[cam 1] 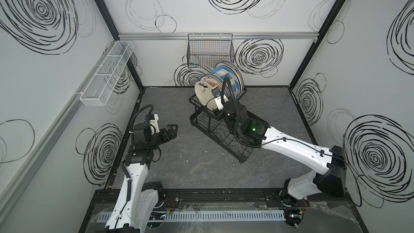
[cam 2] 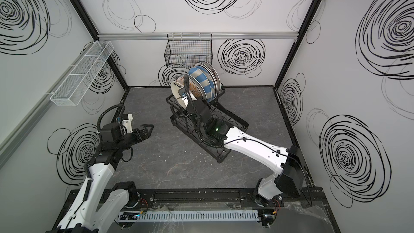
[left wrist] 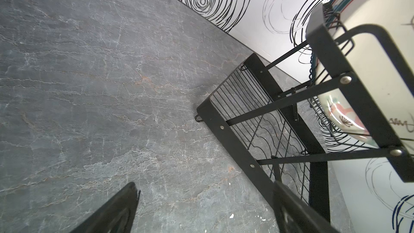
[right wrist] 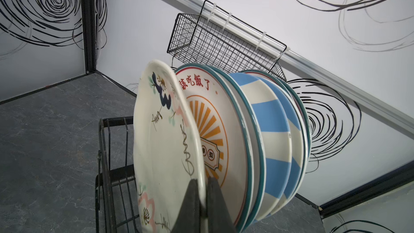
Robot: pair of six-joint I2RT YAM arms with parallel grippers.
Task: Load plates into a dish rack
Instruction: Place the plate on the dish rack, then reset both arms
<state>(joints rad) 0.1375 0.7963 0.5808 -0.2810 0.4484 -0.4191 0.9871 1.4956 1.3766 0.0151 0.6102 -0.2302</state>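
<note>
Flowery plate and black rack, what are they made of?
The flowery plate looks like glazed ceramic: cream, glossy, with painted blossoms. The dish rack looks like black-painted metal: thin wires, flat bars, shiny rivets. Looks alone can't prove either.

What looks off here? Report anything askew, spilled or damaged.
Nothing spilled or broken. The dish rack sits skewed, diagonal to the edges of the table. The right gripper pinches the rim of the cream plate, outermost in the row.

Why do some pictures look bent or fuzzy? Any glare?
In both top views the wide lens splays the walls, light even, shadows faint; right wrist view: right pincer a dark blur near the lens, plates sharp; left wrist view: rack frame soft, glare on the front plate.
</note>
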